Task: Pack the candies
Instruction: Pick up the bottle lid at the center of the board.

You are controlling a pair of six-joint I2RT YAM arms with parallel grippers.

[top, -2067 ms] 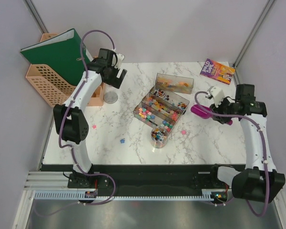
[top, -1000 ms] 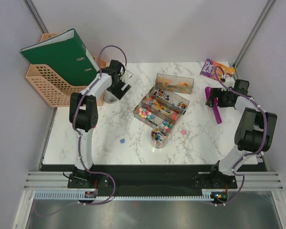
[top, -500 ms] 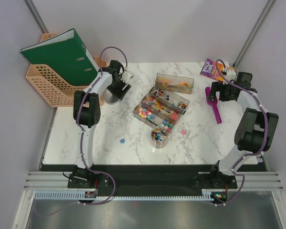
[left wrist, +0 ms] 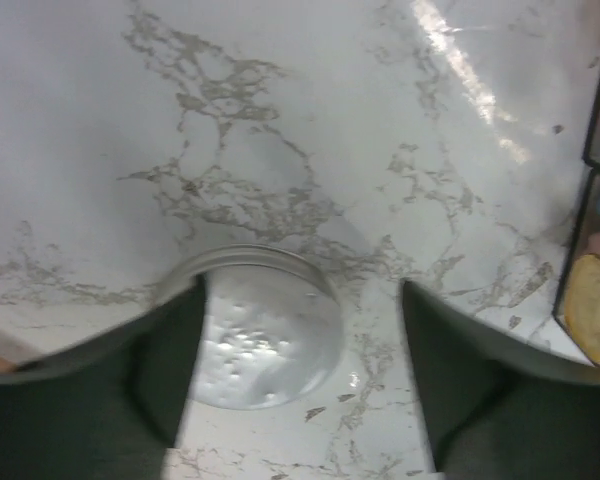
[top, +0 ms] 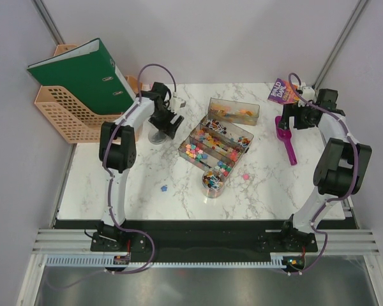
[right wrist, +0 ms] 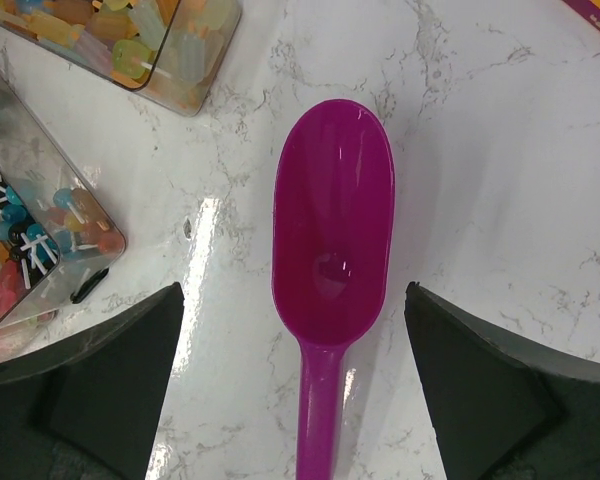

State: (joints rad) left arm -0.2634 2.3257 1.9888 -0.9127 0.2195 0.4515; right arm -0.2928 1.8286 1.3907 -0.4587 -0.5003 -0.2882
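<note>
The candies (top: 207, 141) fill clear trays mid-table, and more candies fill a small round jar (top: 212, 181). Loose ones lie on the marble, a pink one (top: 246, 176) and a blue one (top: 164, 188). My left gripper (top: 168, 122) hangs open over a clear round lid (left wrist: 265, 335), which lies flat on the table between the fingers (left wrist: 170, 375), nearer the left one. My right gripper (right wrist: 300, 400) is open above a purple scoop (right wrist: 332, 230) that lies empty on the table, its handle running between the fingers (right wrist: 490, 390) untouched. Trays of candies (right wrist: 130, 45) show at that view's top left.
A peach organiser (top: 60, 111) holding a green binder (top: 76, 70) stands at the back left, close to the left arm. A purple book (top: 282, 92) lies at the back right corner. One more clear tray (top: 233, 109) of sweets sits behind the others.
The left gripper drifted right and toward the trays, and the clear lid shifted slightly with it. The right gripper came down and let go of the scoop, which now lies on the table.
</note>
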